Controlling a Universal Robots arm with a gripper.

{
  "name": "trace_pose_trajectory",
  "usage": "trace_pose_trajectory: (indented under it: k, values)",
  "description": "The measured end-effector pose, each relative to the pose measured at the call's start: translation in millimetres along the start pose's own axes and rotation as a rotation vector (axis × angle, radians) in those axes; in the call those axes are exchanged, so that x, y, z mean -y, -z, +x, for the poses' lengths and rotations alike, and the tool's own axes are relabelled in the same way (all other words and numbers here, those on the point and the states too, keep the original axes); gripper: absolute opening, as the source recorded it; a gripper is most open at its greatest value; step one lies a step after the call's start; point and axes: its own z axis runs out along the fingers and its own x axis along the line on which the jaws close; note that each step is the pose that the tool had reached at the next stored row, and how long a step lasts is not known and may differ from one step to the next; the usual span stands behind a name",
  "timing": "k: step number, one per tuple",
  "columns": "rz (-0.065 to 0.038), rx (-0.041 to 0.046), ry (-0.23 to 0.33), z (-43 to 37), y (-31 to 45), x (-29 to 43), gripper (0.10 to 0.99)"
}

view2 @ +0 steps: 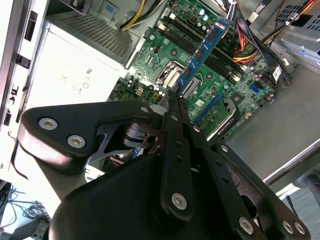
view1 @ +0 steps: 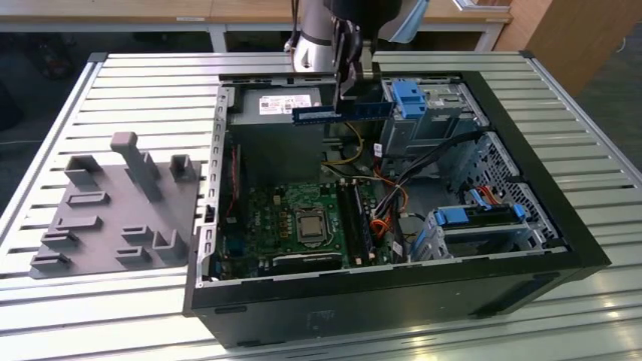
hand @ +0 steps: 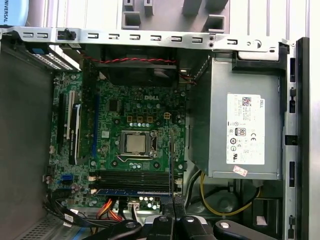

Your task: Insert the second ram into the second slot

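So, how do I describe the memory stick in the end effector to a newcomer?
Find the open computer case on the slatted table. Above it, the end effector grips the second ram, a thin, flat blue stick held in the air. The bright-blue drive bracket nearby is bulkier and sits in the case.

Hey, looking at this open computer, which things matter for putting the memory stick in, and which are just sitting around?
In the job: second ram, gripped by the hand; memory slots on the motherboard.
Just lying about: grey fixture tray; power supply; blue drive bracket.
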Motion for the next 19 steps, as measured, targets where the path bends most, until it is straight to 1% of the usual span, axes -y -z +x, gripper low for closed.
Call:
trace_pose_trajectory:
  k: [19]
  values:
    - [0.000,-0.0008,0.000,7.5,0.1,-0.2,0.114]
